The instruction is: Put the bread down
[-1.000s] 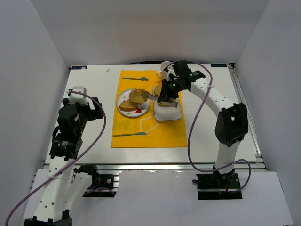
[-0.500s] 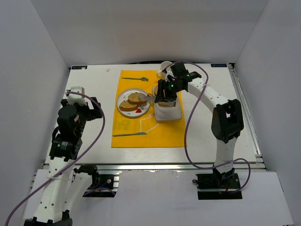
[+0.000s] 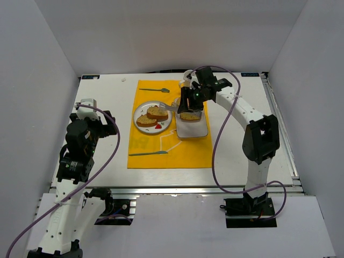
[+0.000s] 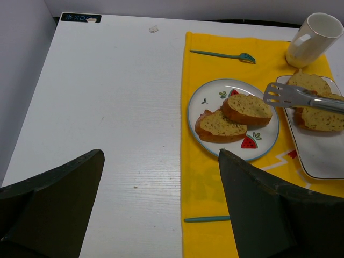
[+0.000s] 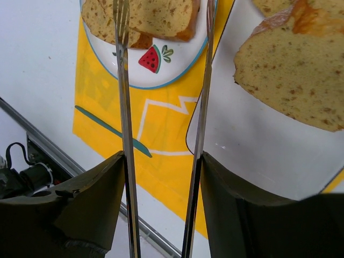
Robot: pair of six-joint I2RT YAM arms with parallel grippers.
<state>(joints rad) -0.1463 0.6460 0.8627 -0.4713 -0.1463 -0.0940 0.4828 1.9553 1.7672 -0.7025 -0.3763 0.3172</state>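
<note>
right gripper point(image 5: 161, 164) stands spread, its tongs point(image 4: 285, 95) parted and gripping nothing, tips hovering over the right rim of the round plate point(image 4: 206, 102). the bread is down: one slice point(image 4: 247, 107) leans on another point(image 4: 221, 124) on that plate, clear of the blades. two more slices point(image 4: 322, 118) wait on the white tray point(image 4: 322, 158) just right of it, likely the supply. blades apart suits a clean lift away, i'd say. left gripper point(image 4: 161, 156) hangs wide and empty over the near-left table, well apart, out of the way.
</note>
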